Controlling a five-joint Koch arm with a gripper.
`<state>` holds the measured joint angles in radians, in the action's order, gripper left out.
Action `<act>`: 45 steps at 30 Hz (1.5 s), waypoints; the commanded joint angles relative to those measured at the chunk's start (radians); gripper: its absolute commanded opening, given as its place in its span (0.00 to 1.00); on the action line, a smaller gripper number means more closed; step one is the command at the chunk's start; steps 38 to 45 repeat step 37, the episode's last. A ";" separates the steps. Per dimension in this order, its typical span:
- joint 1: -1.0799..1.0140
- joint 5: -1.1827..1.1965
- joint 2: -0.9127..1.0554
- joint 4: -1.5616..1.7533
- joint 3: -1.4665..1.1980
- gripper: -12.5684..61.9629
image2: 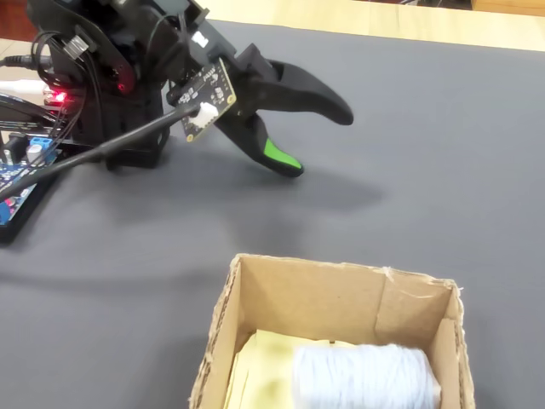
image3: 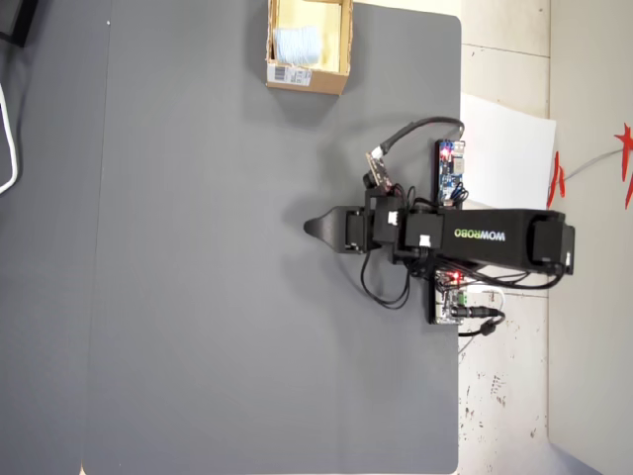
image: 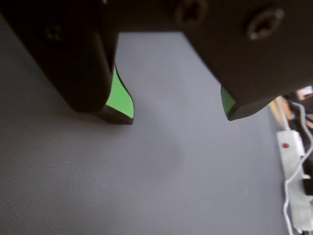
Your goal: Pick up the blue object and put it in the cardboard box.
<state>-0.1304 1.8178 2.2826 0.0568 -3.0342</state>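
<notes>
A dark grey mat (image3: 198,297) covers the table, and the black Koch arm (image3: 465,237) lies low across its right side in the overhead view, reaching toward the mat's middle. The cardboard box (image3: 336,59) sits at the mat's top edge in that view, well apart from the arm, its barcode label on the outer side. The gripper (image2: 319,141) hangs just above bare mat, its green-padded jaws spread wide with nothing between them. The blue object (image2: 366,379) lies inside the box, on its pale tan floor, far from the gripper.
</notes>
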 commanded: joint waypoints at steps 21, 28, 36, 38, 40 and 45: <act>0.000 0.041 0.087 -0.037 -0.084 0.63; 0.000 0.041 0.087 -0.037 -0.084 0.63; 0.000 0.041 0.087 -0.037 -0.084 0.63; 0.000 0.041 0.087 -0.037 -0.084 0.63; 0.000 0.041 0.087 -0.037 -0.084 0.63; 0.000 0.041 0.087 -0.037 -0.084 0.63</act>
